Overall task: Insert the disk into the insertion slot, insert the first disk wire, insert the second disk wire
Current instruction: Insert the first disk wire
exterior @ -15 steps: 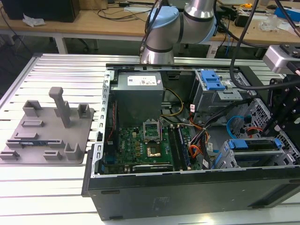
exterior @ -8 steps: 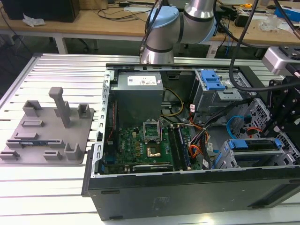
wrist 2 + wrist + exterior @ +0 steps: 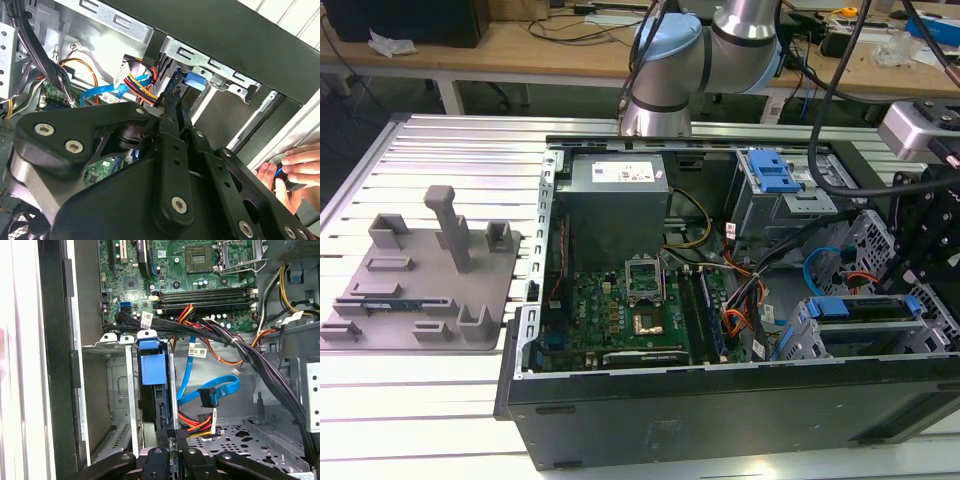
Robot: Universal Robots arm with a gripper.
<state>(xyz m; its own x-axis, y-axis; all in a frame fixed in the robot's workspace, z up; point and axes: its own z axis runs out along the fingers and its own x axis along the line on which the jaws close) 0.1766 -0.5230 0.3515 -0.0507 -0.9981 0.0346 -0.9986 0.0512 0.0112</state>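
The disk point(image 3: 865, 338), in its blue carrier, sits inside the insertion slot point(image 3: 798, 338) at the exterior view's right of the open computer case. In the first wrist view I look along the disk's edge point(image 3: 159, 410), with the blue carrier tab point(image 3: 152, 367) above it and the cage wall point(image 3: 117, 390) beside it. My gripper point(image 3: 175, 442) is shut on the black connector of a red, yellow and black disk wire point(image 3: 183, 432), held right at the disk's end. A blue disk wire point(image 3: 207, 396) with its connector hangs loose just beside it. The gripper point(image 3: 170, 100) points at the same wires.
A motherboard point(image 3: 635, 310), a grey power supply point(image 3: 615, 190) and a taller bay with a blue latch point(image 3: 770, 172) fill the case. Thick black cable bundles point(image 3: 235, 347) cross above the slot. A grey fixture point(image 3: 420, 275) lies outside the case. A person's hands hold something away from the case.
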